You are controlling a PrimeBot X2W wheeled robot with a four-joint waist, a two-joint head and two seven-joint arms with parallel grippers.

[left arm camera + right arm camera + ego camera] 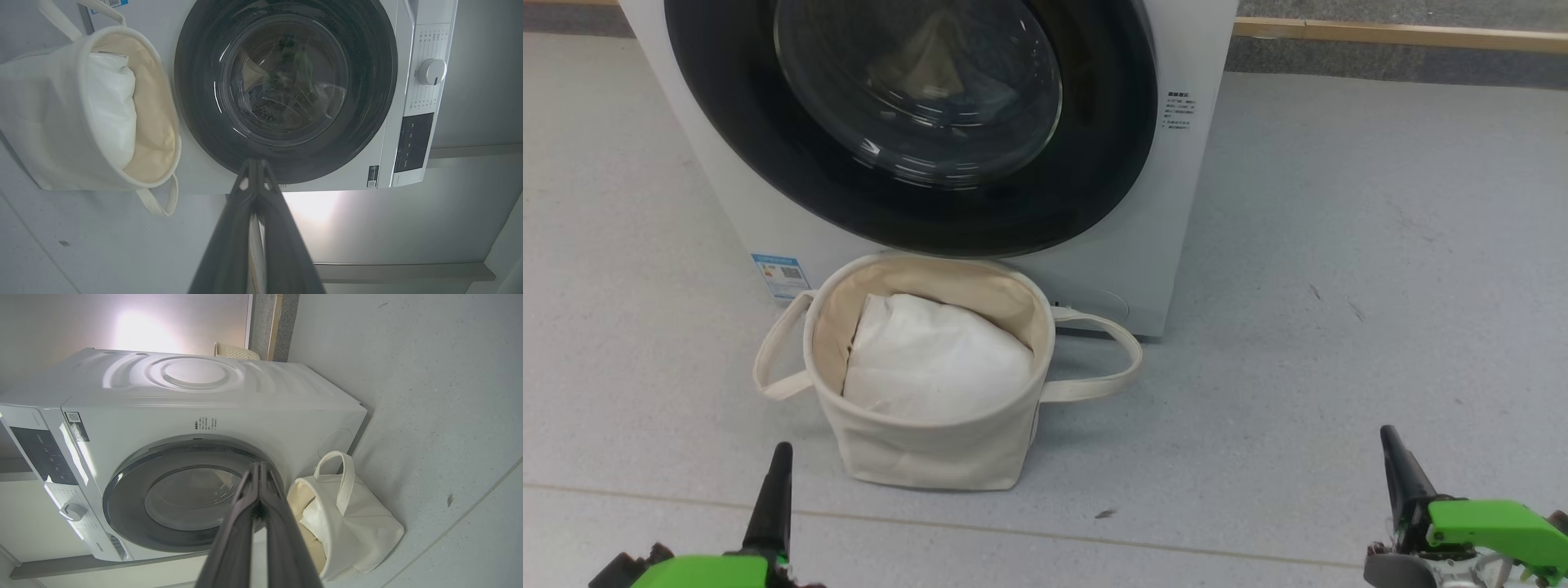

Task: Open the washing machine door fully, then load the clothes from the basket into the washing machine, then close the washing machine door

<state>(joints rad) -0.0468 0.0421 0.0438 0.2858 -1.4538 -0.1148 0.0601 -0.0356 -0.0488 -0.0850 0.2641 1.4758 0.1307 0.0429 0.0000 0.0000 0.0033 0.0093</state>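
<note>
Floor first: pale grey, speckled floor [1339, 245] runs wide under everything. One thin seam line [1013, 531] crosses it just ahead of the left gripper [781, 457] and the right gripper [1390, 441]. Far beyond the right gripper, one wooden strip [1405, 34] above a dark grey band marks the foot of the wall.

Next in size is the one washing machine [1176, 204], white and boxy. It stands straight ahead of the two grippers and well apart from both. Its single door [727, 163], a glossy black ring, sits closed flat against the front. Through the one glass window [915, 90] the clothes [251, 75] show dimly inside the drum as a beige fold with a bit of blue; no more can be made out.

One basket [915, 457] of cream canvas stands upright on the floor between the grippers and the machine. It is nearer the left gripper, ahead of it and off to its right. Whether its back rim touches the machine cannot be told. It has two loop handles [1107, 359], one flopped out to each side, and one white bundle [931, 359] lies inside it.

Now the two grippers: each has its dark fingers pressed together tip to tip, gripping nothing, and both are clear of the basket.

Smallest of all are one round white dial [431, 72] on the control strip and one blue label [780, 275] low on the machine front, beyond the left gripper.
</note>
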